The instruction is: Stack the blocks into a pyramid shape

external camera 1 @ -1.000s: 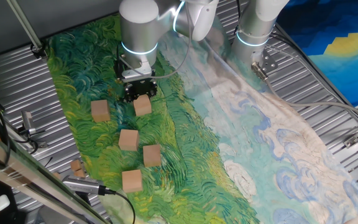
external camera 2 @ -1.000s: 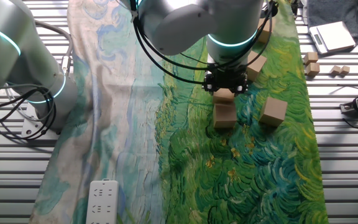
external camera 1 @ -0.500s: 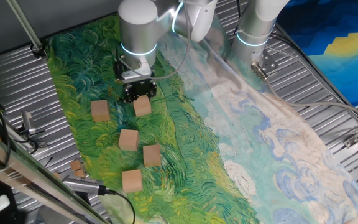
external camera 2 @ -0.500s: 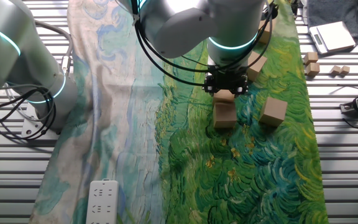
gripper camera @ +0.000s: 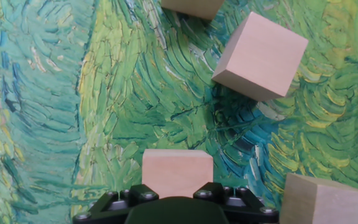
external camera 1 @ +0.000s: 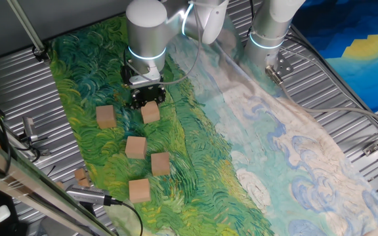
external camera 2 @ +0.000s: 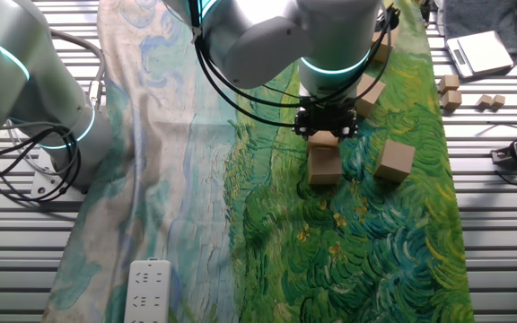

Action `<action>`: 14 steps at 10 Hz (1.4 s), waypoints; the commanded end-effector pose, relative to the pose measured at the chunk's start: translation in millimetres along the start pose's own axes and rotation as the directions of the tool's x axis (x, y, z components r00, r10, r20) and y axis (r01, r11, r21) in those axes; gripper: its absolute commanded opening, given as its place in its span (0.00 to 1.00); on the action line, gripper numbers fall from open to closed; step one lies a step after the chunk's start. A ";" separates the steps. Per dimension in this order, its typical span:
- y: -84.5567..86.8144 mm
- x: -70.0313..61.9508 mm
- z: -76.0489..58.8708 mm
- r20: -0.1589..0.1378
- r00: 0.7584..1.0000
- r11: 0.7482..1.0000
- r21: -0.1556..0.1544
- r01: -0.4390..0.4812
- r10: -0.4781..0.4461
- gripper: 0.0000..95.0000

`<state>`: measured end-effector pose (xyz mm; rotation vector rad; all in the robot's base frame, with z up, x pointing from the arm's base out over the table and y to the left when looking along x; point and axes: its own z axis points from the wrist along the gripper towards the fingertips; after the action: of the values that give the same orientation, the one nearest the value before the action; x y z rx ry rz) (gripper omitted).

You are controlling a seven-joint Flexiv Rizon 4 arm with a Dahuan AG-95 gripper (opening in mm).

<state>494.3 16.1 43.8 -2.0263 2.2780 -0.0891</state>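
Presently, lower centre of the hand view: gripper (gripper camera: 177,205), dark housing with a finger showing on either side. One block (gripper camera: 178,174) sits directly against it. Whether the jaws are closed on this block or merely over it cannot be told from any view.

Item, lower right corner of the hand view: second block (gripper camera: 319,200), partly cut off, near the first but apart.

Item, upper right: third block (gripper camera: 261,56), turned askew on the painted cloth (gripper camera: 55,93).

Item, top edge: fourth block (gripper camera: 191,6), only its lower edge showing.

In one fixed view, left of centre: gripper (external camera 1: 144,98) low over a block (external camera 1: 150,112); four more blocks lie loose toward lower left. No block rests on another; judged, stacking is not begun.

Risks, as judgement: an off-centre grip could let the cube twist or slip on lifting; the soft, rumpled cloth gives an uneven footing, so base blocks set on it may tilt and leave gaps that unsettle upper rows.
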 end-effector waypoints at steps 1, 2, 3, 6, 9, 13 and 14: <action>0.1 0.6 0.4 -0.003 1.000 1.000 0.004 0.001 -0.001 0.00; 0.0 0.8 0.5 -0.003 1.000 1.000 0.004 0.002 -0.002 0.00; 0.1 1.0 1.1 -0.003 1.000 1.000 0.005 0.002 -0.002 0.00; 0.2 1.4 2.6 0.000 1.000 1.000 0.008 0.006 -0.006 0.00; 0.5 1.6 5.0 -0.001 1.000 1.000 0.009 0.008 -0.008 0.00; 0.4 1.6 4.6 -0.007 1.000 1.000 0.008 -0.003 0.003 0.00; 0.5 1.6 4.8 -0.007 1.000 1.000 0.008 -0.001 0.001 0.00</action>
<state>493.7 15.1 39.2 -2.0260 2.2806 -0.1056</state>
